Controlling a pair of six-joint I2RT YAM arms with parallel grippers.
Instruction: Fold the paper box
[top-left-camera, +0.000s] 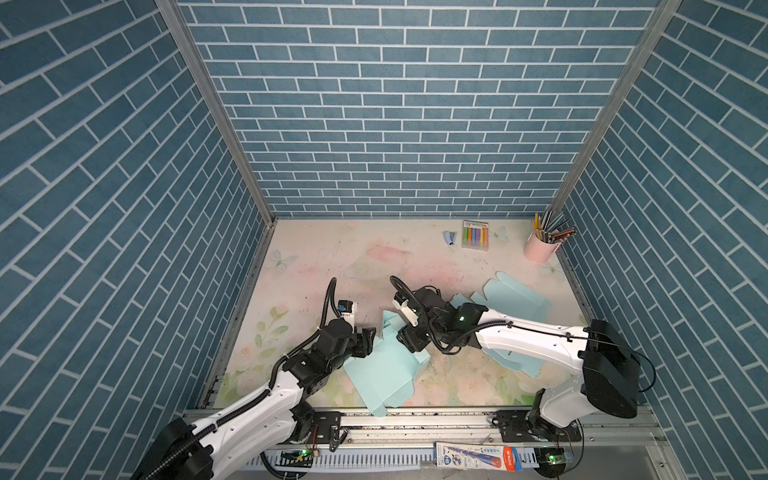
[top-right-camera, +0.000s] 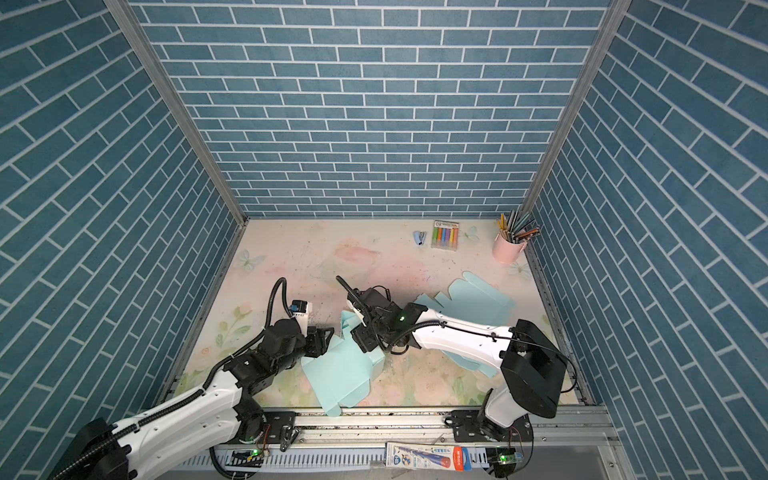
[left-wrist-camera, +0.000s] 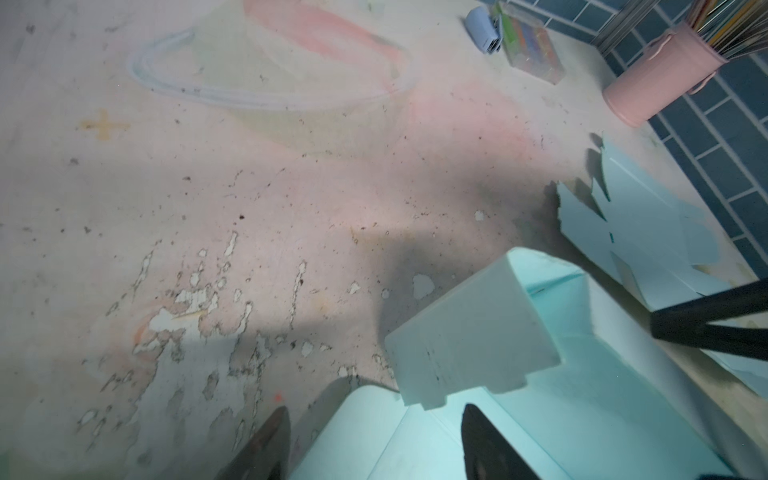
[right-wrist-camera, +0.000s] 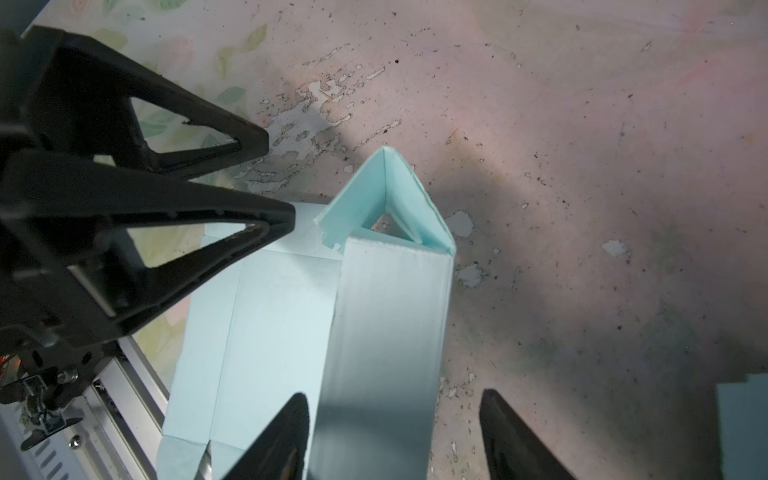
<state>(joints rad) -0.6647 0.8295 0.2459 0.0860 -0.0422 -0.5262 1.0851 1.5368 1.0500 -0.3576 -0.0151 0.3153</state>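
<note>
While its fingers stand apart, the right end effector (right-wrist-camera: 395, 392) straddles a raised wall of the paper box (top-left-camera: 380, 374). The left end effector (left-wrist-camera: 374, 409), fingers also apart, sits over the box's opposite flap. The box lies mid-front on the desk (top-left-camera: 324, 257).

In both top views, a flat packet (top-left-camera: 478, 456) at the near edge shows "HB" in a blue circle. Its red tab seems to read "M&G". Other print is too small to read.
</note>
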